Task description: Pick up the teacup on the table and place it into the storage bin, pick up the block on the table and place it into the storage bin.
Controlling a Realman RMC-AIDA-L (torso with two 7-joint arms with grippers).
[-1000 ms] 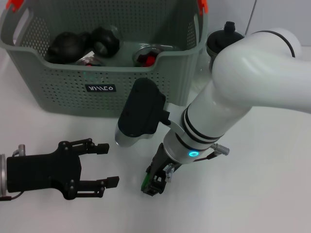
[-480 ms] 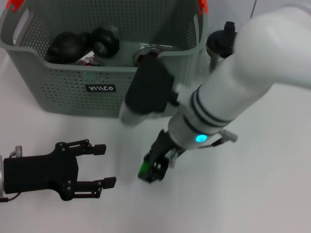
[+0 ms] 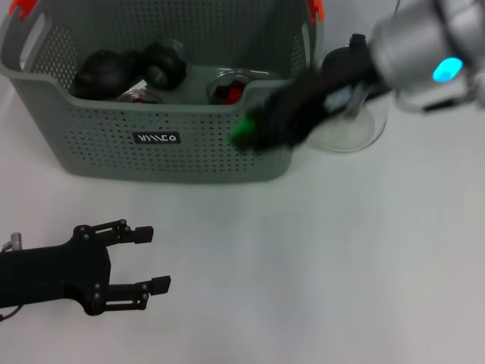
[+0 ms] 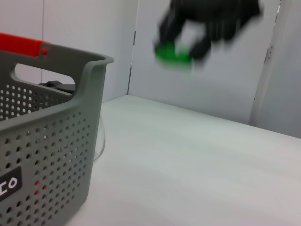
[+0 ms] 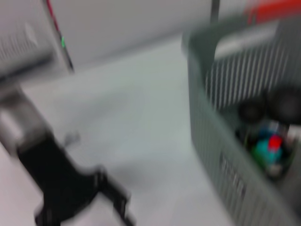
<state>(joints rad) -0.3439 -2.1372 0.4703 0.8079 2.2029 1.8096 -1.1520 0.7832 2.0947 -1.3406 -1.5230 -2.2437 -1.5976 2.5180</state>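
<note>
Lifted off the table since the earlier frames, the right gripper (image 3: 254,130) now hangs at the storage bin's (image 3: 91,155) front rim, near its right corner, fingers pinched on the green block (image 3: 242,129). A second ago it was low on the table, in front of the bin, closing on that block. The carry looks mid-swing, so the block sits just outside the bin's front wall, not yet over the opening; I judge it needs to travel further in over the rim before release, or it may fall back onto the table.

From the left wrist view the block (image 4: 173,52) shows as a green patch under dark fingers, above and beyond the bin's corner (image 4: 89,66).

Dark rounded items already lie inside the bin; whether one is the teacup cannot be told. Behind the bin's right corner stands a glass teapot (image 3: 348,114).

The left gripper (image 3: 155,259) has drawn slightly away from the bin, idling in front of its left half with fingers spread, holding nothing.
</note>
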